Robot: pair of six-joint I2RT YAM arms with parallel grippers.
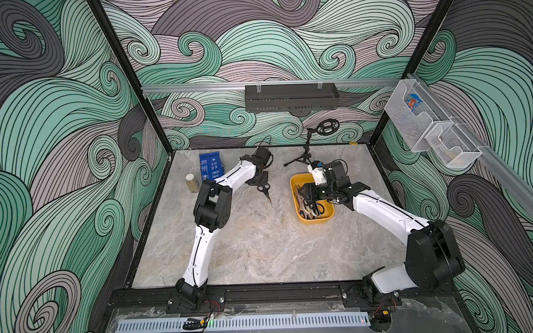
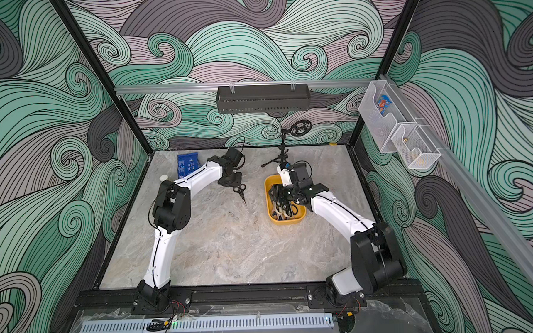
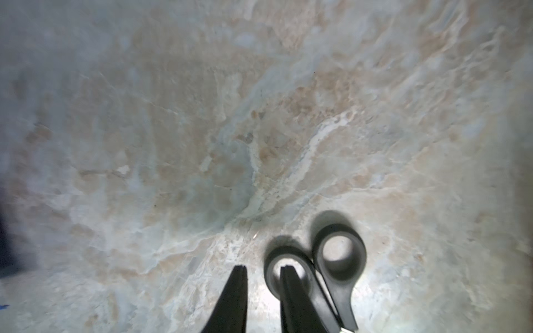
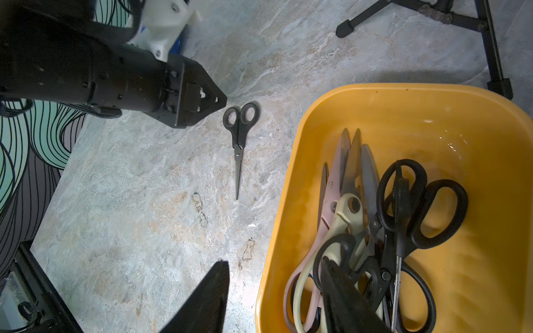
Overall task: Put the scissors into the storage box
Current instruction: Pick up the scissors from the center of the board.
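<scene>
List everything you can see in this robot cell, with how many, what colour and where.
loose scissors: one, black-handled, on the table beside the box
boxed scissors: several, black, cream and pink handles, piled in the box
storage box: one, mustard yellow, right-centre of table
table: one, grey-beige marble
packet: one, blue, back left
jar: one, pale, white lid, beside the packet
tripod: one, black, behind the box
tray: one, dark perforated, back rail
mesh baskets: two, white, right-hand rail
left arm: white and black, jaws apart at the loose scissors' handles
right arm: white and black, jaws apart above the box's rim
</scene>
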